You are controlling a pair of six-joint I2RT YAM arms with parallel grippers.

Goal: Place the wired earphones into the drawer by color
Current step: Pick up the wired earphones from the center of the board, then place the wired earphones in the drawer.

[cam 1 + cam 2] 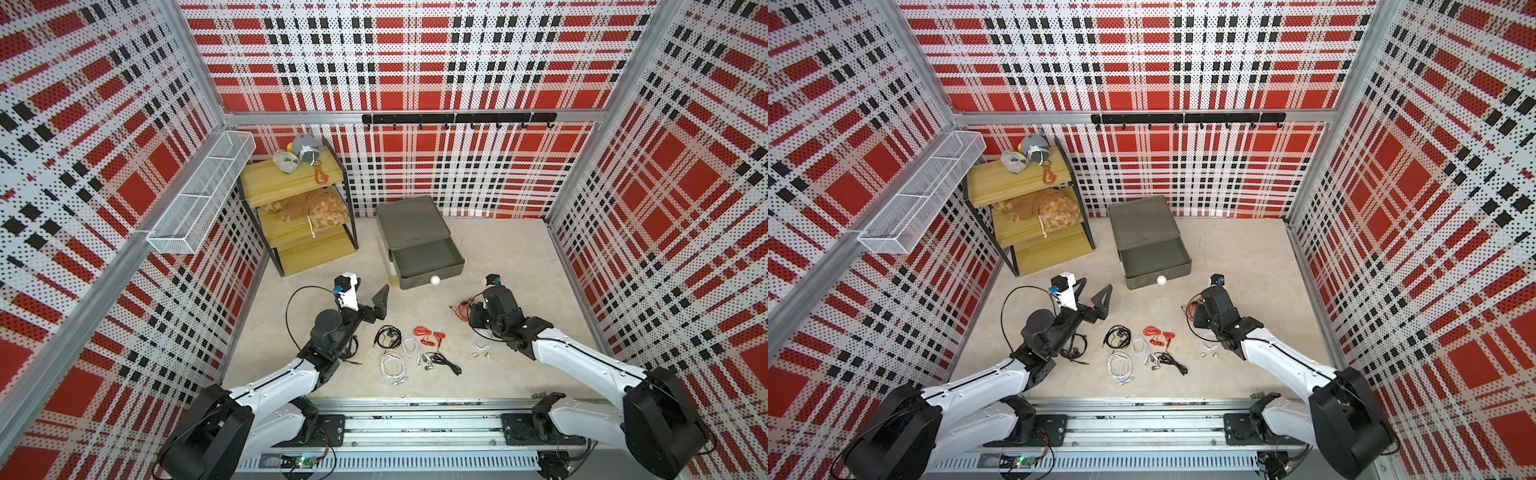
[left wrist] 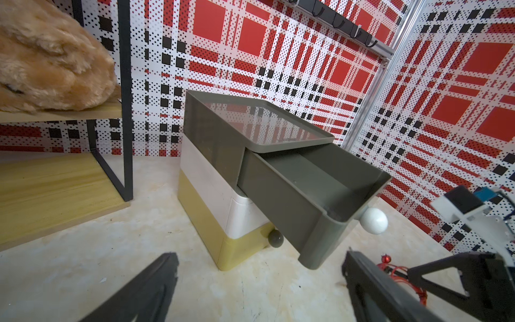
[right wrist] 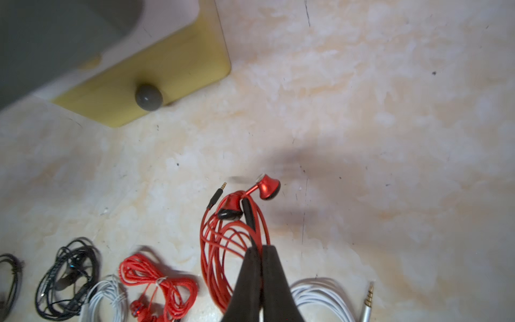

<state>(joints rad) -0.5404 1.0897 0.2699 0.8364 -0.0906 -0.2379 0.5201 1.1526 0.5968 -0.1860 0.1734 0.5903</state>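
Observation:
My right gripper (image 3: 260,248) is shut on a red bundle of wired earphones (image 3: 231,231), also seen in both top views (image 1: 462,309) (image 1: 1190,309); its earbuds and plug dangle, their shadow apart on the floor. Other wired earphones lie between the arms: black (image 1: 386,336), red (image 1: 428,334), white (image 1: 392,365), and white (image 1: 480,347) under the right arm. The grey top drawer (image 1: 459,253) (image 1: 1154,257) (image 2: 292,200) stands pulled out and empty. My left gripper (image 1: 368,293) (image 2: 260,259) is open beside the drawer unit, holding nothing.
Below the grey drawer sit a white tier and a yellow tier (image 2: 200,223) with a dark knob. A wooden shelf with plush toys (image 1: 299,208) stands back left, a wire basket (image 1: 199,195) hangs on the left wall, and a hook rail (image 1: 457,118) runs across the back.

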